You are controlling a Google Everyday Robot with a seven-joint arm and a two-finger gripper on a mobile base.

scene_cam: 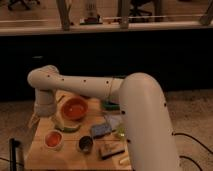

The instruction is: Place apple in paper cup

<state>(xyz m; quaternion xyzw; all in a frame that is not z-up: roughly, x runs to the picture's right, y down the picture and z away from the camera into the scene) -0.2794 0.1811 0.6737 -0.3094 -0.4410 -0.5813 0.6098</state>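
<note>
The apple (pixel 52 137) sits inside the paper cup (pixel 53 140), near the front left corner of the wooden surface (pixel 37 155); only the fruit's red-orange top shows above the white rim. The robot's white arm (pixel 90 85) sweeps in from the right and bends down above the surface's left edge, where the pincer (pixel 44 111) hangs just behind and above the cup; it is open. Just right of the pincer, toward the back of the surface, stands a large orange bowl (pixel 74 108), with a pale green item (pixel 66 126) partly tucked under its front rim. A small dark metal cup (pixel 85 144) stands near the front edge, right of the paper cup. Farther right lie a blue-grey object (pixel 99 130) and a tan block (pixel 109 150), both hard to identify. The arm's bulky upper section (pixel 147 130) hides the right side of the surface. No writing or label is legible anywhere.
</note>
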